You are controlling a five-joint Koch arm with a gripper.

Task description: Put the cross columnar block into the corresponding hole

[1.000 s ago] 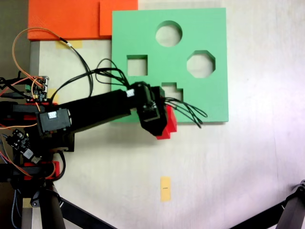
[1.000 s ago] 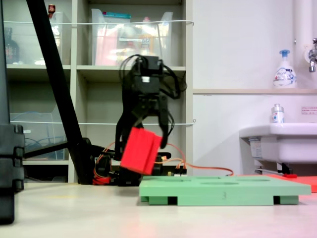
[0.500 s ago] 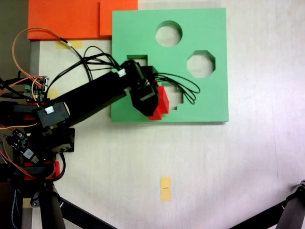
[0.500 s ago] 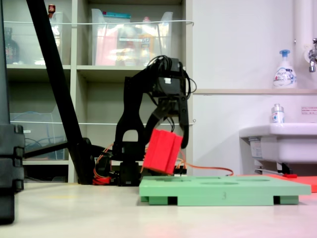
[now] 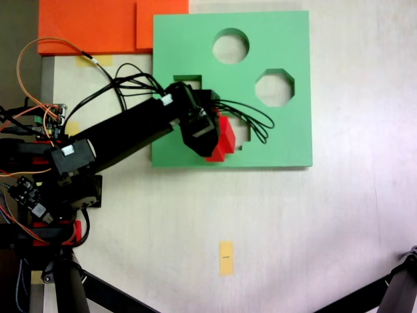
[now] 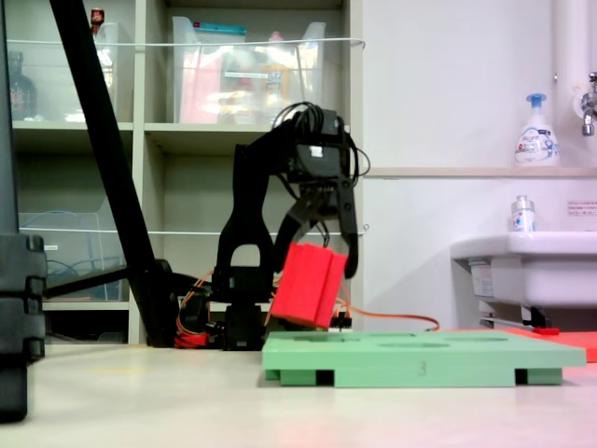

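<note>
Starting at the left edge of the top-down fixed view, we see the arm's base with its circuit boards and orange wires (image 5: 32, 59), and from there the black arm (image 5: 124, 134) reaches rightward across the pale table (image 5: 313, 222) to the green foam board (image 5: 280, 140). An orange foam sheet (image 5: 85, 26) lies at the top left, touching the board's upper left corner. The gripper (image 5: 207, 138) hangs over the board's lower left part with its jaws clamped on the cross columnar block (image 5: 223, 138), which covers the left part of the corresponding hole (image 5: 244, 132); only the hole's stepped right edge shows there. Further right on the board we count 2 more open cutouts, a round one (image 5: 230, 45) and an octagonal one (image 5: 274, 87), while a square cutout (image 5: 187, 79) is partly hidden under the arm. A small yellow tape strip (image 5: 225, 257) sits on the table below. In the side fixed view the gripper (image 6: 322, 266) holds the block (image 6: 308, 285) tilted, its lower corner just above the board's (image 6: 420, 359) top surface near the left end, not yet sunk into it. To the right stand a sink (image 6: 527, 266) and a soap bottle (image 6: 535, 131).
</note>
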